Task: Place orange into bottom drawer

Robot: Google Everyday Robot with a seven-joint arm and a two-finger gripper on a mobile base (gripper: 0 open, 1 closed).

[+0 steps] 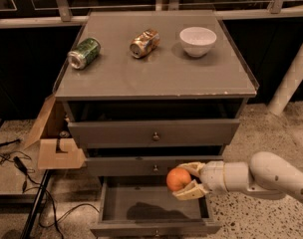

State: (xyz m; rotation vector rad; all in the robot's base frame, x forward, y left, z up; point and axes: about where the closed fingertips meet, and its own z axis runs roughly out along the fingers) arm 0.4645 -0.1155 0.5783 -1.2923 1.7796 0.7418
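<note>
I see the grey cabinet (156, 78) filling the middle of my view, its flat top towards the far side and three drawers on its near face. My arm (271, 176) reaches in from the right, low down. The bottom drawer (141, 227) is pulled out towards me, its shallow tray open, with a dark shadow on its floor. The two drawers above it sit further in. An opened cardboard box (54, 138) leans at the cabinet's left side.

On the top, a white bowl (198, 40) stands far right, a dented gold-brown can (144, 43) lies on its side near the middle, and a green can (84, 53) lies on its side to the left.

The gripper (183, 181) hangs above the right part of the open tray, just in front of the middle drawer. Its two fingers (190, 194) are closed around the orange (177, 178), one above and one below. The fruit is held clear of the drawer floor.

A small round knob (156, 231) shows on the bottom drawer's front.
</note>
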